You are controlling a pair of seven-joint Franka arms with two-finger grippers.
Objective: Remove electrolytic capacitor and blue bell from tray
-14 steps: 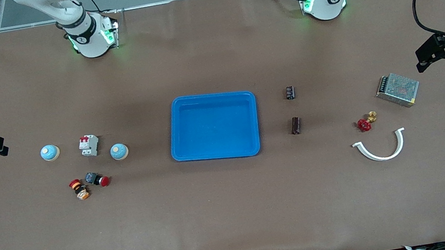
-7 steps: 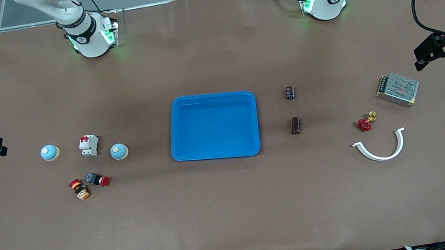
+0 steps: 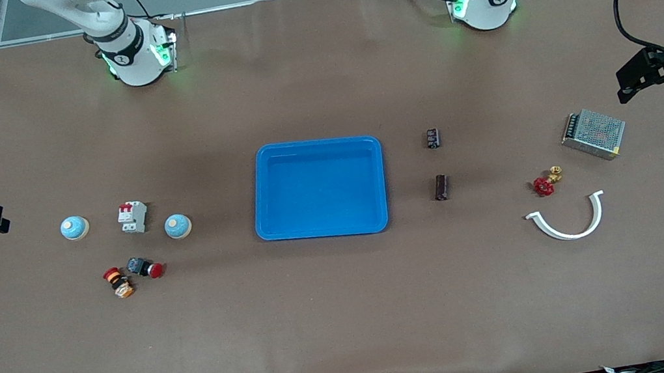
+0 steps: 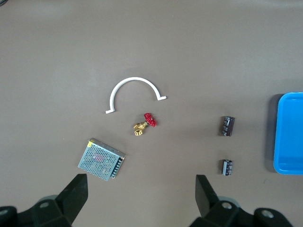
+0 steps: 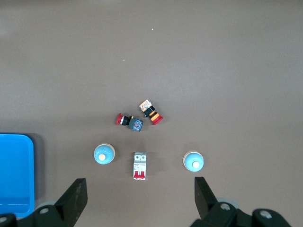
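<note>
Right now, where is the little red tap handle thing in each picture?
Front view: the red-handled brass valve lies on the table toward the left arm's end, between the white curved clip and the mesh power supply box.
Left wrist view: valve mid-picture, again between clip and box.
Right wrist view: not in it.
Shared landmark: the white curved clip.

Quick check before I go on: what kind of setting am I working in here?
Most likely a robotics lab test bench, not a home or a shop floor. A brown mat covers the table, a blue tray sits mid-table, and small electrical parts lie around it, such as a capacitor and a circuit breaker.
</note>
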